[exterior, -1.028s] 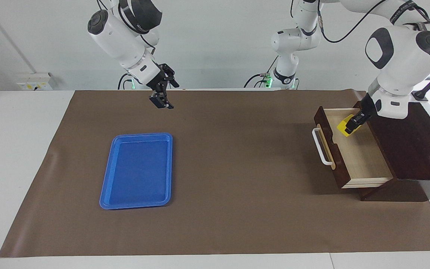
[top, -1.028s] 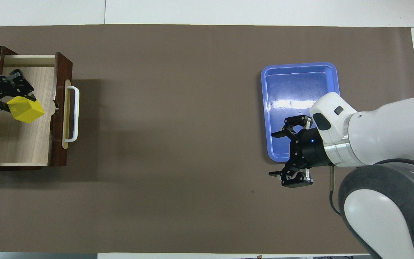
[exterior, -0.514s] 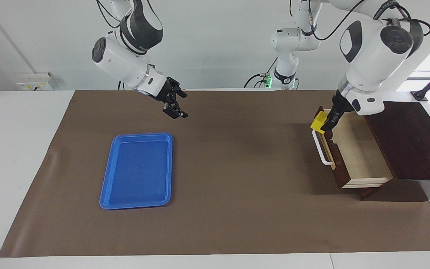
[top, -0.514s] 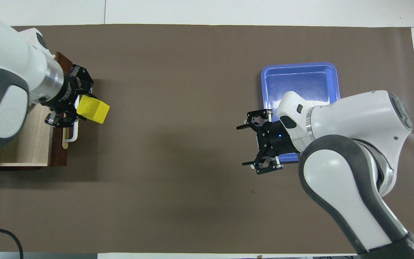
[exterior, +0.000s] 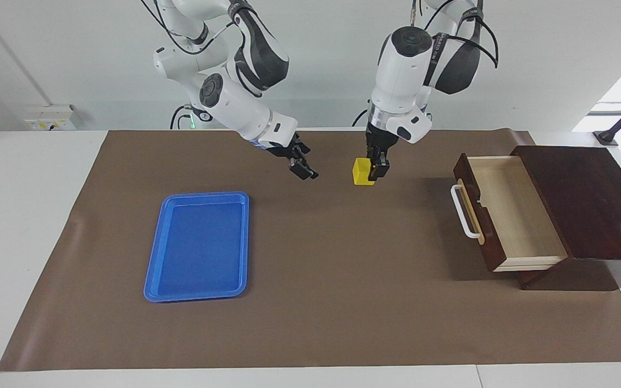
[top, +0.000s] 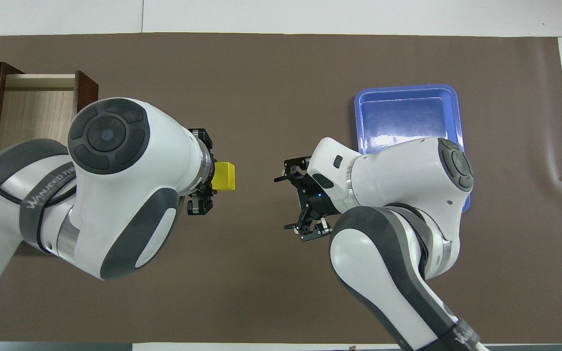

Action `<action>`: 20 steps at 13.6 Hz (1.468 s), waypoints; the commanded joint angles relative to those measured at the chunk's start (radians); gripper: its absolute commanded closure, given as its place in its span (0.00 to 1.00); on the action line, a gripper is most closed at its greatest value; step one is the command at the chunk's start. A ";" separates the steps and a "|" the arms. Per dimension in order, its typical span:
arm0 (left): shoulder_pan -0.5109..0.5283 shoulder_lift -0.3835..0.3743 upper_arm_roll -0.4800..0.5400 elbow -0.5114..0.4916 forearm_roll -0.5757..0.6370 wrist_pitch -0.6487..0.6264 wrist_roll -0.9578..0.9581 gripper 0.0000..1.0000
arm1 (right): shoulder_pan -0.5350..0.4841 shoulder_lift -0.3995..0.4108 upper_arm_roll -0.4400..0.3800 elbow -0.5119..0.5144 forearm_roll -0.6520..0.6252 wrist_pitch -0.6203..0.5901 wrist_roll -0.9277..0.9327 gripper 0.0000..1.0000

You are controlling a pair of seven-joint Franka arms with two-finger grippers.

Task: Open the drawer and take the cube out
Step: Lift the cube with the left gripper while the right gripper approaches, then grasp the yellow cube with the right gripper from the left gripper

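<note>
Overhead, left tool (exterior: 371,171) around cube (exterior: 363,172).

A brown mat (exterior: 343,302) covers the white table (exterior: 30,215). On it, a blue tray (exterior: 198,246) lies to one side of the right gripper's (exterior: 303,170) spread jaws, a dark box (exterior: 585,205) well apart from both grippers.

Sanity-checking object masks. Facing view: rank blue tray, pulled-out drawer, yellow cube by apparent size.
1. blue tray, largest.
2. drawer, open with nothing in it, covers a slightly smaller area; close enough that I'd not lean on the order.
3. cube, by far the smallest, held by the left gripper over the mat.
</note>
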 commanded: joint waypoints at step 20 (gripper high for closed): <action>-0.085 -0.042 0.021 -0.111 -0.015 0.061 -0.225 1.00 | 0.107 0.140 0.000 0.154 0.069 0.065 0.127 0.00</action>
